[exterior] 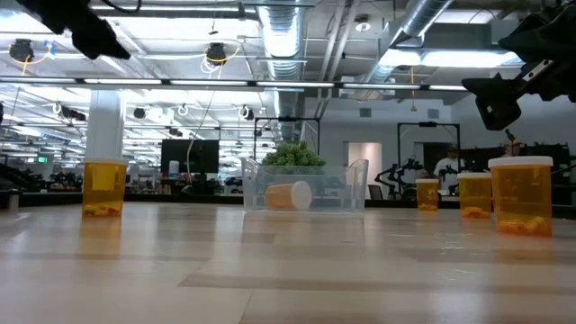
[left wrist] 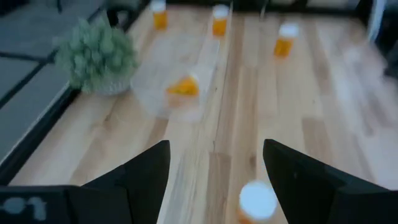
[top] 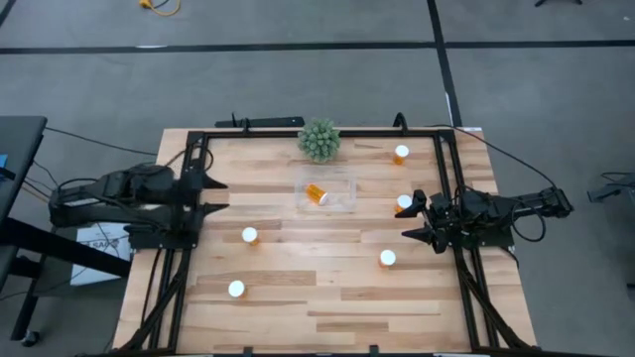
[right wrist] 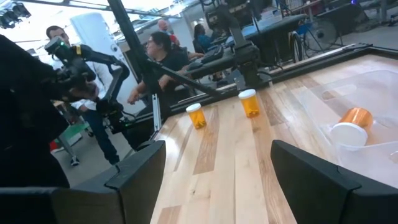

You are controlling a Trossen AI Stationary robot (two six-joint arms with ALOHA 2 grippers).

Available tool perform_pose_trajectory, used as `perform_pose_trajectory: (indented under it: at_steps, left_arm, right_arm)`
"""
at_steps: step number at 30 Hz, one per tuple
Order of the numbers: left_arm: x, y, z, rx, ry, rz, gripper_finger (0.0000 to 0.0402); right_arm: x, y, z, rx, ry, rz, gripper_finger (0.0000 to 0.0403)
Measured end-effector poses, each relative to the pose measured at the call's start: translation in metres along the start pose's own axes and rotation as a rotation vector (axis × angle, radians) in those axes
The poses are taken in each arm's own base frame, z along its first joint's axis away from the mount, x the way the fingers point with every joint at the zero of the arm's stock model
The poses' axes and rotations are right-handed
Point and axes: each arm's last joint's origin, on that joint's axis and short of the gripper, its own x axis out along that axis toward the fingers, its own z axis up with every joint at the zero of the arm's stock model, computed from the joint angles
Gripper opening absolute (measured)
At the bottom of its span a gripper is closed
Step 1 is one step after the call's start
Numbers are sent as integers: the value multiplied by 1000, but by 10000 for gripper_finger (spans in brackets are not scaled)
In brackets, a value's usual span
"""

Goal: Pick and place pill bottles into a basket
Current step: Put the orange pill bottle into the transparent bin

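Note:
Five orange pill bottles with white caps stand upright on the wooden table: (top: 401,154), (top: 404,203), (top: 387,259), (top: 249,236), (top: 236,290). A sixth bottle (top: 316,193) lies on its side in the clear basket (top: 342,178), which sits at the table's far middle. My left gripper (top: 220,195) is open and empty over the table's left side, raised, with a bottle (left wrist: 256,202) just beyond its fingers. My right gripper (top: 413,217) is open and empty over the right side, raised (exterior: 504,90), with one bottle standing close by its far finger.
A spiky green ball-shaped plant (top: 319,140) stands just behind the basket at the far edge. A black frame (top: 298,132) runs round the table. People show in the room beyond the table (right wrist: 158,53). Bare wood lies in the near middle (top: 317,297).

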Motion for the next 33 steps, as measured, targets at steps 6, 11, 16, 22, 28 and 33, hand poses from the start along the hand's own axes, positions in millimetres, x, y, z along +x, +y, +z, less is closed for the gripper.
perform_pose_trajectory:
  at_steps: [6,11,16,22,28,33]
  left_arm:
    - [0,-2,1,-86,-373,-101,249]
    - [19,-3,-29,-194,-465,-191,249]
    - [26,-4,-49,-222,-436,-244,249]
    - [32,-5,-67,-184,-267,-239,249]
    - [41,-7,-70,-196,-197,-205,249]
    - [55,-13,-72,-173,-87,-173,249]
  right_arm:
    - [0,0,0,0,0,0,286]
    - [0,0,0,0,0,0,286]
    - [0,0,0,0,0,0,286]
    - [0,0,0,0,0,0,286]
    - [0,0,0,0,0,0,286]
    - [0,0,0,0,0,0,286]
